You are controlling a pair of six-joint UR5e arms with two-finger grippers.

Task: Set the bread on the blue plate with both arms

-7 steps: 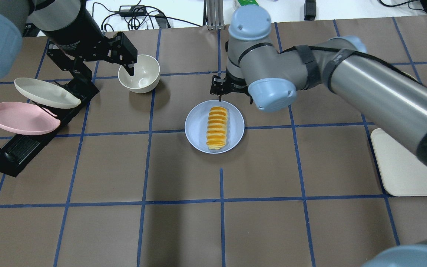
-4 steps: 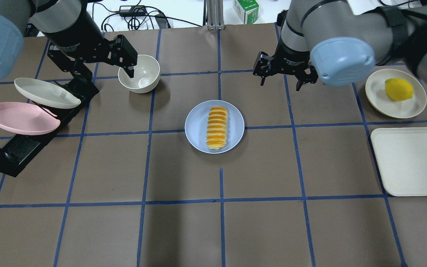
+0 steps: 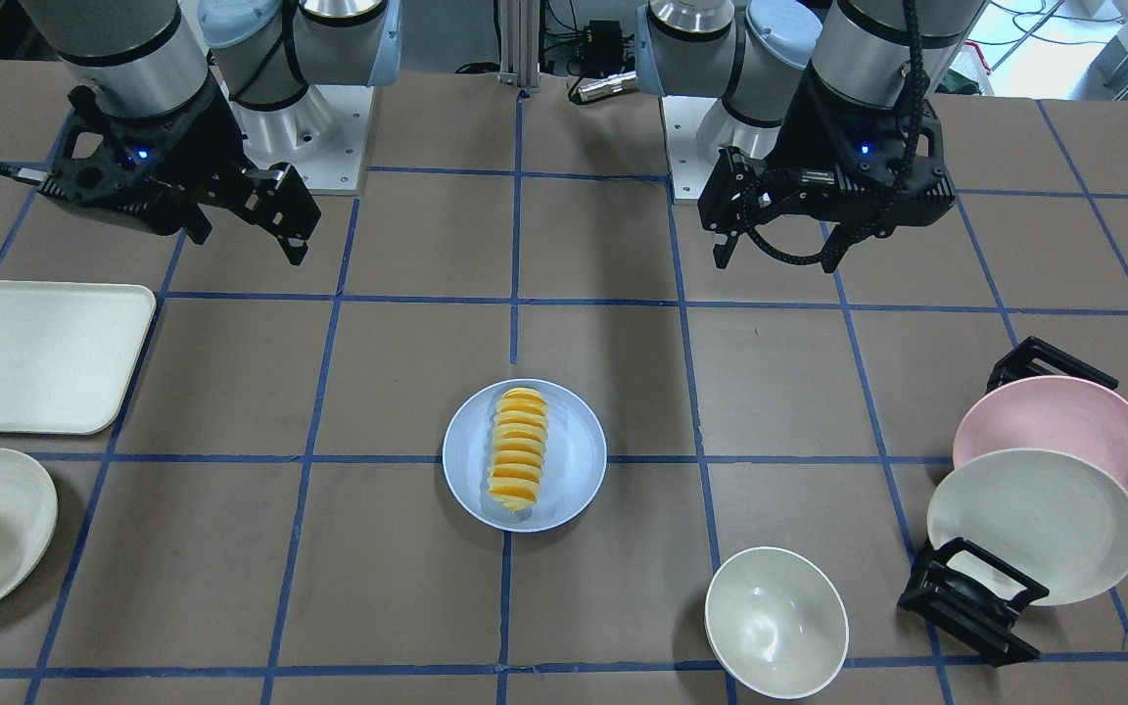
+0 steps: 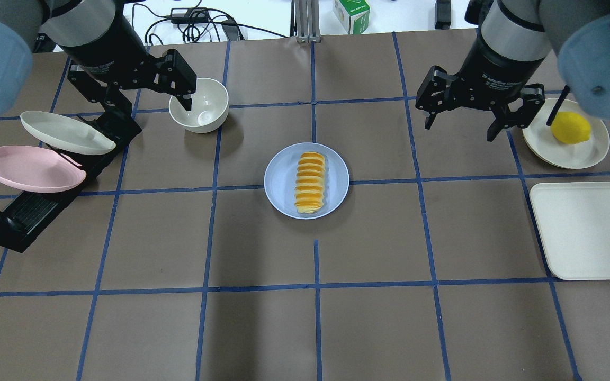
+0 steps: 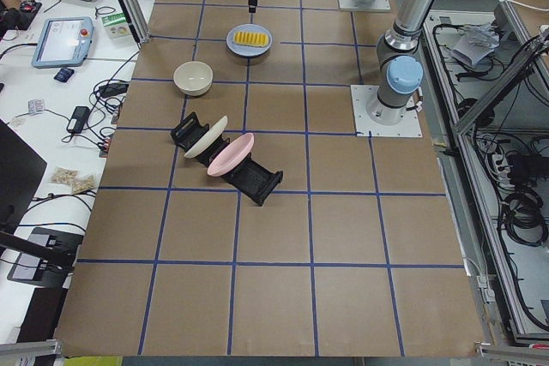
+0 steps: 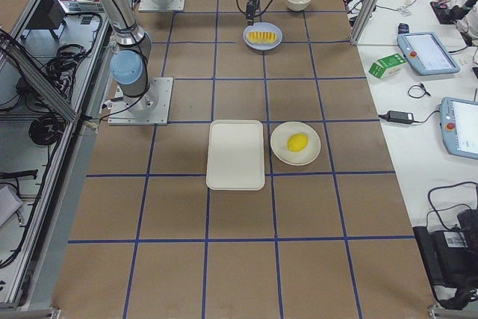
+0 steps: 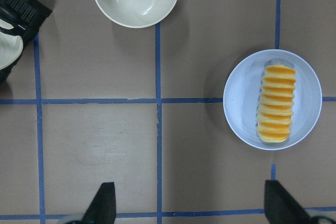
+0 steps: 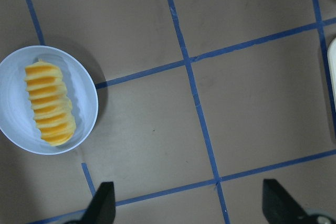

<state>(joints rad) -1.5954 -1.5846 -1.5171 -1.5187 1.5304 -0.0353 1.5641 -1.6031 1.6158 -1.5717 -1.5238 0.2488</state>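
Note:
The bread [image 4: 310,182] lies lengthwise on the blue plate [image 4: 278,185] at the table's middle; both also show in the front view, bread [image 3: 519,448] on plate [image 3: 579,460]. My left gripper [image 4: 149,103] is open and empty, raised above the table left of the plate, also seen in the front view [image 3: 777,255]. My right gripper [image 4: 461,129] is open and empty, raised to the right of the plate, also seen in the front view [image 3: 246,240]. Both wrist views look down on the bread [image 7: 277,103] [image 8: 50,103], off to one side.
A cream bowl [image 4: 199,106] stands beside the left gripper. A black rack [image 4: 29,211] holds a cream-white plate [image 4: 64,132] and a pink plate [image 4: 29,169]. At right, a lemon [image 4: 570,128] sits on a cream plate [image 4: 591,153] behind a cream tray [image 4: 591,233].
My right arm has swung away from just behind the blue plate to the right, uncovering the lemon plate and tray. The left arm, bread and plate have not moved.

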